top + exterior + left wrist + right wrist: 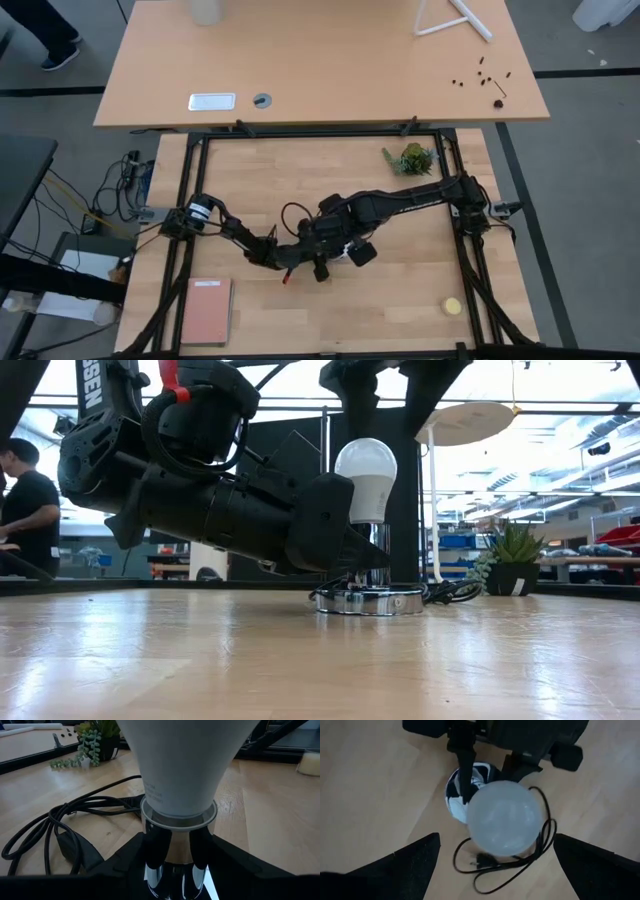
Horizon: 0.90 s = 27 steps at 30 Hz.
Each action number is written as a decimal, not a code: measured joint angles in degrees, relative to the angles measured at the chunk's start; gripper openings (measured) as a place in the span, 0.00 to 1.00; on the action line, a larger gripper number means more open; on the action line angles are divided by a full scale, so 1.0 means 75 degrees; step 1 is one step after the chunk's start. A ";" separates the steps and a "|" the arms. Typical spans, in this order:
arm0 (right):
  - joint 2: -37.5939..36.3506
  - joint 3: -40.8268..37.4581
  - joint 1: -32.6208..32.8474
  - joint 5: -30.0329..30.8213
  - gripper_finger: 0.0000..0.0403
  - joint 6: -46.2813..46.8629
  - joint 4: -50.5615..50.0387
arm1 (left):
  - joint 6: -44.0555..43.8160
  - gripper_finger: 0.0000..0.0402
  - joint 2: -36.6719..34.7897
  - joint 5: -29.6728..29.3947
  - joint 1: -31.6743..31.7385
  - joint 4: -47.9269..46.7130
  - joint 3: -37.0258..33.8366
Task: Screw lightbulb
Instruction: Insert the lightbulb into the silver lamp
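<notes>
White lightbulb upright in socket, left end effector gripping stem.

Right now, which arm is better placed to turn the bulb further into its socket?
Probably the right: the right gripper hangs open directly above the lightbulb, while the left gripper grips the lamp base's chrome stem.

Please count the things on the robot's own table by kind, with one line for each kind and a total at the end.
Lightbulb: 1
Lamp base with black cord: 1
Potted plant: 1
Pink notebook: 1
Yellow round thing: 1
Total: 5
</notes>
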 joint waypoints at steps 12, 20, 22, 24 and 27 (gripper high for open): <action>0.0361 -0.0117 -0.0144 -0.0359 0.99 -0.0963 0.0360 | 0.0006 0.46 0.0003 0.0051 -0.0008 0.0008 -0.0003; 0.0501 -0.0133 -0.0292 -0.0484 0.98 -0.1360 0.0636 | 0.0022 0.46 0.0006 0.0131 -0.0016 0.0014 -0.0003; 0.0501 -0.0133 -0.0376 -0.0637 0.97 -0.1380 0.0638 | 0.0027 0.46 0.0006 0.0139 -0.0016 0.0012 -0.0003; 0.0501 -0.0167 -0.0461 -0.0853 0.95 -0.1388 0.0667 | 0.0032 0.46 0.0006 0.0139 -0.0016 0.0015 -0.0001; 0.0501 -0.0425 -0.0542 -0.0994 0.92 -0.1405 0.0856 | 0.0035 0.46 0.0008 0.0133 -0.0016 0.0009 0.0006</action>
